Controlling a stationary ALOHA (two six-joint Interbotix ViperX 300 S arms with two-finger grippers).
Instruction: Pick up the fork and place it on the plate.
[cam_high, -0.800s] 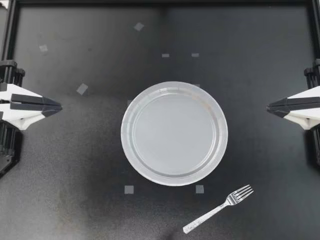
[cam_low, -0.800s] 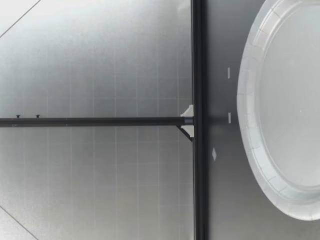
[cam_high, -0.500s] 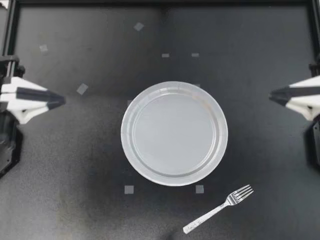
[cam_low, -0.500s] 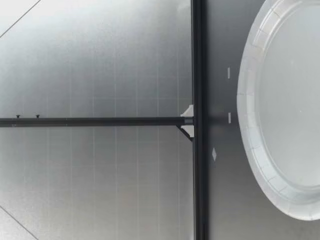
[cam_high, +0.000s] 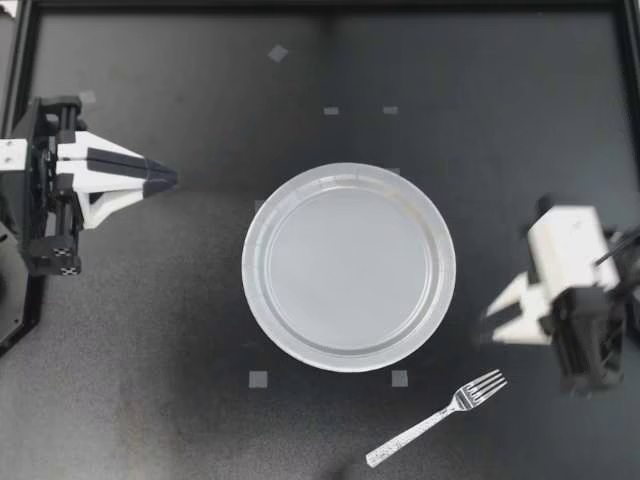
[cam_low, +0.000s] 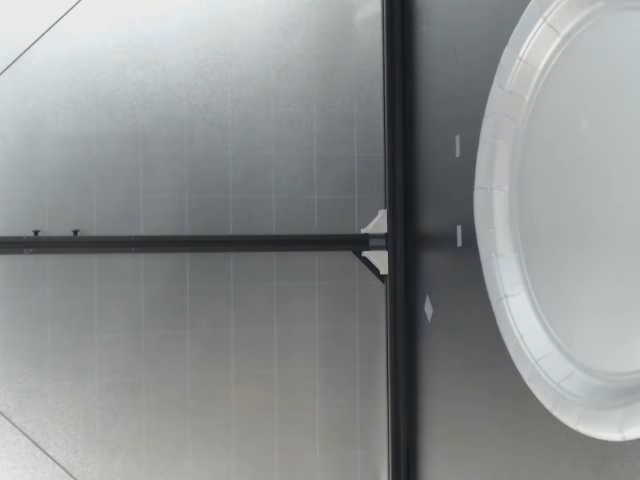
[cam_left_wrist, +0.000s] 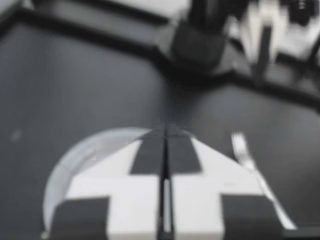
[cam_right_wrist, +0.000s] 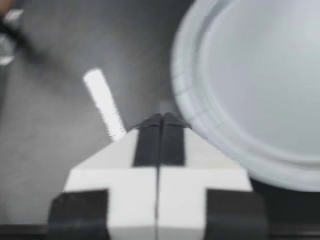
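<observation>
- The white plate (cam_high: 250, 268) is sitting in the middle of the dark bench (cam_high: 190, 410), and nothing is lying on it.
- The fork (cam_high: 437, 418) is lying flat on the bench near the front edge, off the plate and toward my right side. Its tines are pointing away toward the right arm and its handle is angling back toward the front.
- 2 small tape squares (cam_high: 258, 379) are lying on the bench just beside the plate's near rim.
- My left gripper (cam_high: 172, 182) is reaching in from the left side, well apart from the plate, with its tips aiming toward the bench's middle.
- In the left wrist view, the left gripper (cam_left_wrist: 165, 131) is showing its 2 fingers pressed together with nothing between them. The plate (cam_left_wrist: 75, 160) and the fork (cam_left_wrist: 249, 162) are lying ahead of it.
- My right gripper (cam_high: 488, 325) is appearing blurred, near the plate's right rim and near the fork's tines, touching neither.
- In the right wrist view, the right gripper (cam_right_wrist: 161, 117) is also closed and empty. The fork's handle (cam_right_wrist: 104, 102) is lying just ahead of its tips and the plate (cam_right_wrist: 182, 75) is lying ahead to the other side.
- In the low view, only the plate (cam_low: 495, 200) is showing on the bench.
</observation>
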